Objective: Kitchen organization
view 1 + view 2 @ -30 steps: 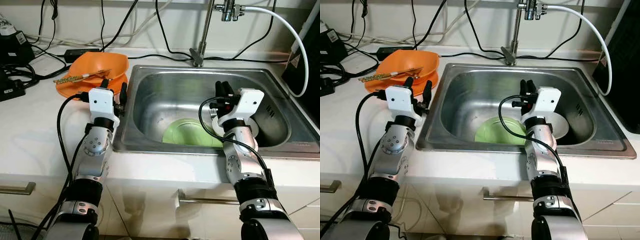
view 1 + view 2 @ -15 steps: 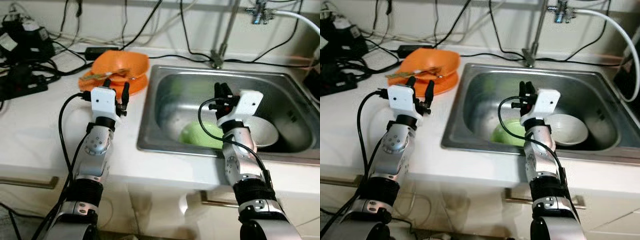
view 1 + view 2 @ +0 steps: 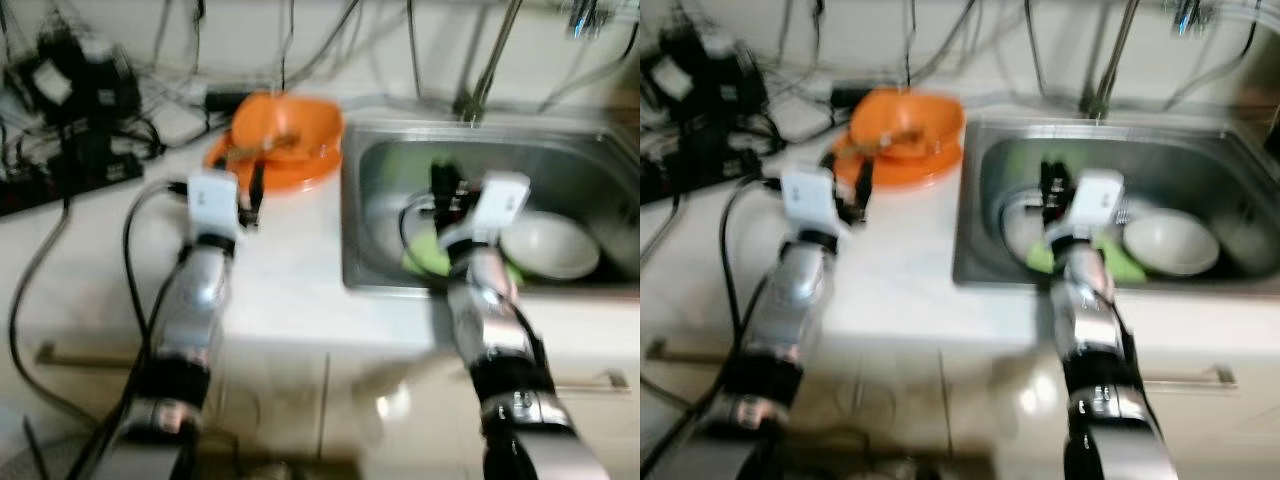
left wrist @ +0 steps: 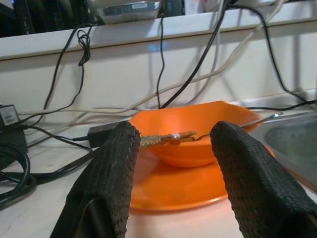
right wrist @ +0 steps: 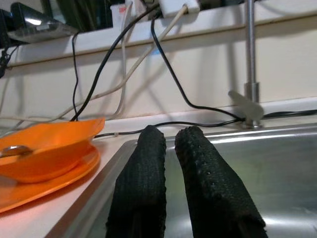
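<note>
Left wrist view gives you the left tool [image 4: 171,163] with its two black fingers [image 4: 111,178] spread wide apart and nothing between them, held over the white worktop [image 3: 290,275] and aimed at the deep orange plastic bowl [image 4: 195,131]. That bowl sits on a flat orange plate [image 4: 173,191], and a pair of patterned chopsticks [image 4: 161,139] lies across its rim beside a metal spoon handle [image 4: 257,120]. Your right tool [image 5: 166,163] has its fingers pressed almost together, holding nothing, and hangs over the stainless steel sink [image 3: 385,175]. Down in the sink you can see a white ceramic bowl [image 3: 550,243] next to a light green plate [image 3: 425,258]. Both head views are blurred.
</note>
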{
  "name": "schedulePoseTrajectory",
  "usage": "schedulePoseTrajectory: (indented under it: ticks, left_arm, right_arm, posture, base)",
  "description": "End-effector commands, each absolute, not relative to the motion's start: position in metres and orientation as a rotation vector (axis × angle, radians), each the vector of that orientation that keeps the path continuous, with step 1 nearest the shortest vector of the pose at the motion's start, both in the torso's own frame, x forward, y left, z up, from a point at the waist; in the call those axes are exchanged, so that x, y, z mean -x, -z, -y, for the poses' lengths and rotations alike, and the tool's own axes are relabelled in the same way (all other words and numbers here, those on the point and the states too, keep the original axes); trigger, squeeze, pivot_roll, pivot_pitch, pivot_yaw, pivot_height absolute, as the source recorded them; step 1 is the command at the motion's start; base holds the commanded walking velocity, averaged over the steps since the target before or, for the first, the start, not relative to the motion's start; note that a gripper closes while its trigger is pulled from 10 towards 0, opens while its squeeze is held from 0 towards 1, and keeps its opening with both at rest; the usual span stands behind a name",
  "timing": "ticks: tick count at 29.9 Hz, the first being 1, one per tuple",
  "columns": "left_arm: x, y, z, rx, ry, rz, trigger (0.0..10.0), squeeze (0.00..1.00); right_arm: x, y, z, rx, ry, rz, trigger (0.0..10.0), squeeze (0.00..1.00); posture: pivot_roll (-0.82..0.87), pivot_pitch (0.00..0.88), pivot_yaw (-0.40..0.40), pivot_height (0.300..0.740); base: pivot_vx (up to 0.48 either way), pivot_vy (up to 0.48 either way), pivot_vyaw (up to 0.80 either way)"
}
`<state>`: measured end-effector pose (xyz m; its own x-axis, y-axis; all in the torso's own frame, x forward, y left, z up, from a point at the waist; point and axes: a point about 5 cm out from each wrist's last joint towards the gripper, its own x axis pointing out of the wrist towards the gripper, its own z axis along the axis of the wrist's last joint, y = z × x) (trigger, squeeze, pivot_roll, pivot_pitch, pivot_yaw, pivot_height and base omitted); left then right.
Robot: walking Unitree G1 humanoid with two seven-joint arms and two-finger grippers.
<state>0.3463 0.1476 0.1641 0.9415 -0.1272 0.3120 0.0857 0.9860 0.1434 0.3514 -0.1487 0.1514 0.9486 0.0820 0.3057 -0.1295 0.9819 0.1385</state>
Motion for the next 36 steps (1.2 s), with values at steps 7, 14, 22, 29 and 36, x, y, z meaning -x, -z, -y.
schedulePoseTrajectory:
  ticks: [7, 14, 22, 29, 36]
  left_arm:
    - [-0.347, -0.166, -0.144, -0.142, 0.131, 0.326, 10.0, 0.00]
    - [-0.343, -0.163, -0.139, -0.139, 0.250, 0.269, 10.0, 0.00]
    - [-0.347, -0.179, -0.139, -0.103, 0.216, 0.303, 10.0, 0.00]
    - [-0.348, -0.177, -0.143, -0.098, 0.183, 0.288, 10.0, 0.00]
    - [-0.346, -0.176, -0.144, -0.097, 0.167, 0.286, 10.0, 0.00]
  right_arm:
    - [-0.350, -0.144, 0.152, -0.166, -0.096, 0.272, 10.0, 0.00]
    - [-0.350, -0.144, 0.152, -0.171, -0.089, 0.273, 10.0, 0.00]
    - [-0.350, -0.143, 0.150, -0.179, -0.089, 0.273, 10.0, 0.00]
    - [-0.350, -0.143, 0.152, -0.166, -0.083, 0.269, 10.0, 0.00]
    - [-0.350, -0.142, 0.147, -0.131, -0.121, 0.256, 10.0, 0.00]
  posture:
    - [0.05, 0.033, 0.021, 0.740]
    - [0.06, 0.039, 0.026, 0.740]
    - [0.06, 0.041, 0.031, 0.740]
    - [0.06, 0.041, 0.036, 0.740]
    - [0.06, 0.043, 0.028, 0.740]
  base:
    - [0.000, 0.000, 0.00]
    - [0.000, 0.000, 0.00]
    - [0.000, 0.000, 0.00]
    - [0.000, 0.000, 0.00]
    - [0.000, 0.000, 0.55]
